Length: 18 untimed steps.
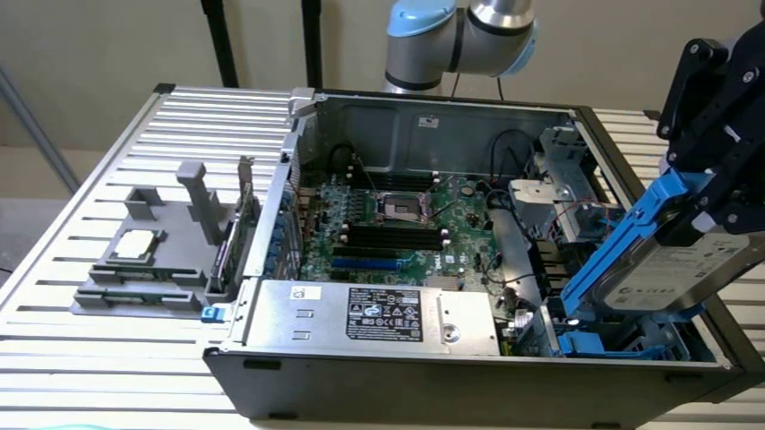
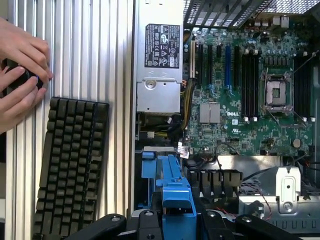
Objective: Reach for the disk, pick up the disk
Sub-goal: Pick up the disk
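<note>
I see the gripper (image 1: 705,210) with jaws clamped on the disk (image 1: 669,269); disk tilted, long axis running down into the case's (image 1: 478,381) front corner on the exterior view's right.

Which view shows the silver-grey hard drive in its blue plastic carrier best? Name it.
The exterior view: the silver-grey hard drive in its blue plastic carrier shows tilted above the open computer case, label side visible, held by the gripper. The wrist view shows just the carrier's blue edge, end-on.
</note>
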Available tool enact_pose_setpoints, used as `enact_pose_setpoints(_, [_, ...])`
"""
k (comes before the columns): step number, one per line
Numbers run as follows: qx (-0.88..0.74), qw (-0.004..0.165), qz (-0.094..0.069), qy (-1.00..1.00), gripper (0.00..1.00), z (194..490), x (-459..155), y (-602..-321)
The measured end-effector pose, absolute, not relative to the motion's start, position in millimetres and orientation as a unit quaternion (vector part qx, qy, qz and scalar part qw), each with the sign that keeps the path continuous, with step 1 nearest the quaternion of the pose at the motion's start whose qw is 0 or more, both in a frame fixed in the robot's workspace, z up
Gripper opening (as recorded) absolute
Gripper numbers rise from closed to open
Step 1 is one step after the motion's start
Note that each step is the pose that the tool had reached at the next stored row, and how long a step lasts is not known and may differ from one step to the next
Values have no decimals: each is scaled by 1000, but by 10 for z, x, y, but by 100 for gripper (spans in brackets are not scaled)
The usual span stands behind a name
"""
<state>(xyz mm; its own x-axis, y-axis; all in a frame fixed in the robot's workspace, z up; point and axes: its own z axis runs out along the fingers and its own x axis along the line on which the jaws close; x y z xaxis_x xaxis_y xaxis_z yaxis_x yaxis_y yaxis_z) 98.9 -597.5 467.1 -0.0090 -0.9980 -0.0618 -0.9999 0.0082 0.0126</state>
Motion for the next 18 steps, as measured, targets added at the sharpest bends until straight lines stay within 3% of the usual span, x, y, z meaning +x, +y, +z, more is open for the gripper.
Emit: enact_pose_setpoints(18, [-704, 14, 22, 710, 33, 4638, 989, -5934])
